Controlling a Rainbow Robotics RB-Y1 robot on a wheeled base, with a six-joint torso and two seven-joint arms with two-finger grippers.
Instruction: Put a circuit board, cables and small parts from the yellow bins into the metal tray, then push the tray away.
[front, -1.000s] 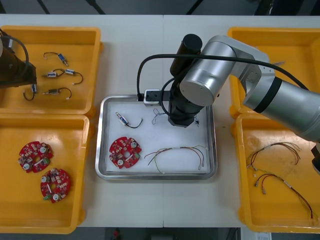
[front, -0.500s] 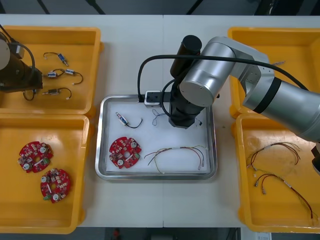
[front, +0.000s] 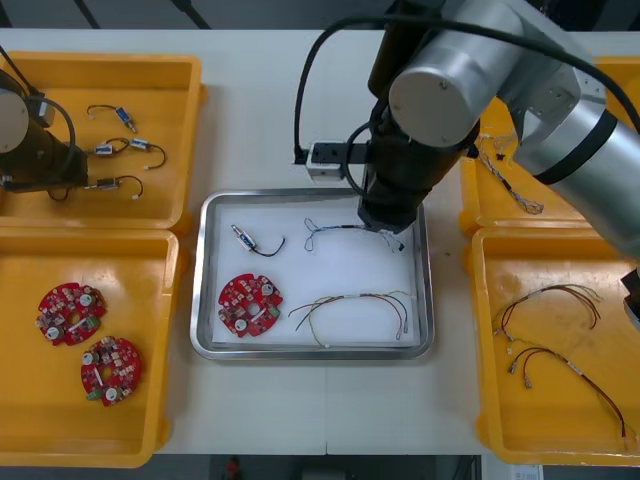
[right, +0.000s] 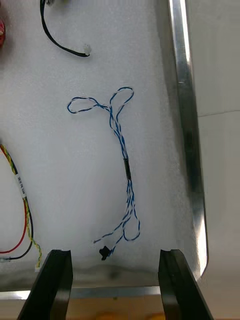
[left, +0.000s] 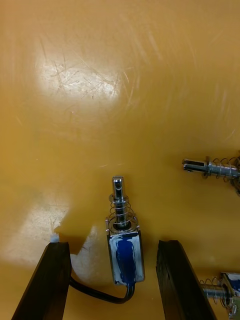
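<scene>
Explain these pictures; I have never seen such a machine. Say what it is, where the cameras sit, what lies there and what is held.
It is a two-armed robot with black two-finger grippers. One camera looks down from above at the table; the other two sit on the wrists. Yellow bins flank a metal tray holding a red circuit board, a blue and white cable, a red and yellow cable and a small metal part. The right gripper hangs open over the tray, holding nothing. The left gripper is open in a bin, fingers either side of a second small metal part, not gripping it.
</scene>
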